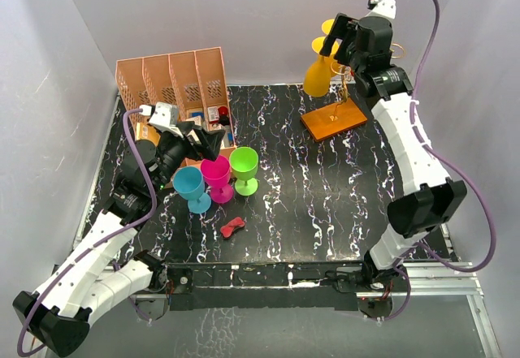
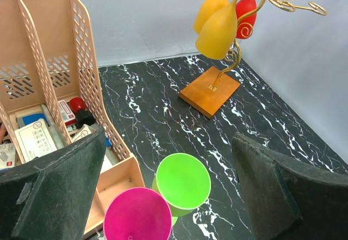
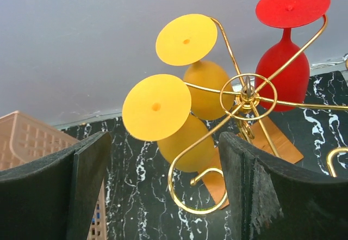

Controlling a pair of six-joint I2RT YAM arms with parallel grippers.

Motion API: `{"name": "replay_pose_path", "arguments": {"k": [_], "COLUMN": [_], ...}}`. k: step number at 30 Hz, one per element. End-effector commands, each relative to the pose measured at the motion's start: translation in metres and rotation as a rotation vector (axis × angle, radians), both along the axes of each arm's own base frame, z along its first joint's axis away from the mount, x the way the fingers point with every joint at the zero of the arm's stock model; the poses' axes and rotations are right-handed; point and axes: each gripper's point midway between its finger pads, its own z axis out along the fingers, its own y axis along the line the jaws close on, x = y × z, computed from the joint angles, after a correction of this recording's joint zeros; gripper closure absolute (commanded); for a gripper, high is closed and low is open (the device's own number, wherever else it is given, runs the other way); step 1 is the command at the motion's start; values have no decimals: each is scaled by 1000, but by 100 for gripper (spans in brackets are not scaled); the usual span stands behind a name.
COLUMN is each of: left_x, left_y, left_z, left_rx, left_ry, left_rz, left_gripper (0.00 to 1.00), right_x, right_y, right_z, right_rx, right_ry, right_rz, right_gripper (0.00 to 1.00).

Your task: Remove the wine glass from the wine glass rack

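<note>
Wine glass rack (image 1: 335, 120) at 1 o'clock on table (image 1: 325, 204)
- Hung foot-up on it: two yellow wine glasses (image 3: 156, 106), one red wine glass (image 3: 283, 66)
- Upright at 9 o'clock: one blue glass (image 1: 190, 186), one magenta glass (image 1: 216, 171), one green glass (image 1: 244, 166)
- Red wine glass shows in wrist views only; blue glass and small red object (image 1: 233, 228) in top view only
- Right claw (image 1: 340, 48) agape by the yellow feet, gripping nothing
- Left claw (image 2: 168, 139) wide, empty, above the magenta and green glasses

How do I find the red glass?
Find the black marble table, then the gold wire rack on a wooden base at its far right. Hanging upside down there, beside two yellow glasses, is the red glass, the only red one.
</note>
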Motion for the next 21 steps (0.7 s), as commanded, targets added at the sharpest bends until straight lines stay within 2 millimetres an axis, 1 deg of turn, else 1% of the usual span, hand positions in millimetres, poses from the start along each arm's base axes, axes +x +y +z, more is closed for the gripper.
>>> {"name": "replay_pose_path", "arguments": {"k": [1, 5, 7, 8, 10, 17, 21], "left_x": [1, 0, 2, 2, 1, 3, 4], "left_y": [2, 0, 0, -1, -2, -3, -2], "left_z": [10, 9, 8, 8, 8, 5, 4], "left_rx": [0, 0, 3, 4, 3, 8, 12], "left_ry": [-37, -38, -33, -31, -30, -23, -18], "left_rz": [4, -5, -3, -5, -13, -14, -6], "left_gripper": [3, 3, 3, 3, 3, 3, 3], "right_x": [15, 28, 39, 42, 46, 58, 63], "right_y": [-7, -3, 3, 5, 7, 5, 10], "right_z": [30, 20, 7, 4, 1, -7, -11], "right_rx": [-54, -64, -64, -63, -59, -39, -7], "right_ry": [-93, -77, -53, -49, -45, -29, -20], "right_rz": [-23, 22, 60, 75, 86, 93, 125], "right_gripper": [16, 21, 25, 28, 31, 37, 41]}}
